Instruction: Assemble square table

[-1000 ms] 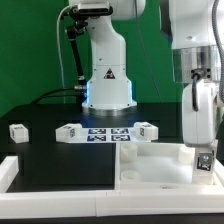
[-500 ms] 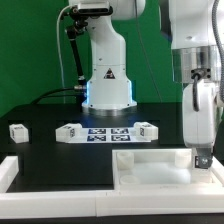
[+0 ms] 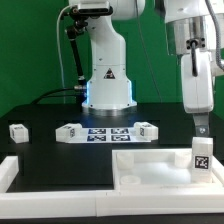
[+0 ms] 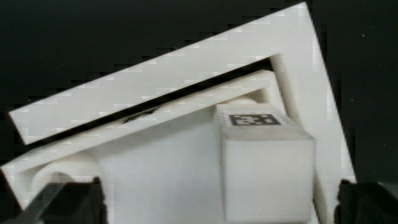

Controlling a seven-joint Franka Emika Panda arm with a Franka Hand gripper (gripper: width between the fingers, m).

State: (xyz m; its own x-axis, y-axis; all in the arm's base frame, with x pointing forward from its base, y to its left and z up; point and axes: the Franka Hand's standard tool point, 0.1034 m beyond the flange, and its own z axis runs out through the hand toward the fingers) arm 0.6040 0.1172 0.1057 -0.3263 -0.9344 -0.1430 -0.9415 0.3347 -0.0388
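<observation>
Exterior view: gripper (image 3: pixel 200 128) just above white plastic block leg (image 3: pixel 201 156), upright in corner of white rimmed square slab (image 3: pixel 150 172). Wrist view alone: jaws spread wide, empty; leg's blank top.

Warning triangle (image 3: pixel 107 74) on robot base (image 3: pixel 108 95); square tag (image 4: pixel 254 117) on leg (image 4: pixel 267 170); no legible text.

The robot arm's two-finger gripper (image 3: pixel 201 127) is rising away from the white plastic square slab with a raised rim (image 3: pixel 140 163). It is now hanging above the slab's corner at the exterior view's right instead of reaching down into it. Its jaws are standing wide apart after clamping a second ago. The short white block leg (image 3: pixel 201 157) that they were covering is now standing free and upright at that corner. It is showing its black-and-white square tag (image 3: pixel 201 159) and sitting clear of the gripper.
</observation>
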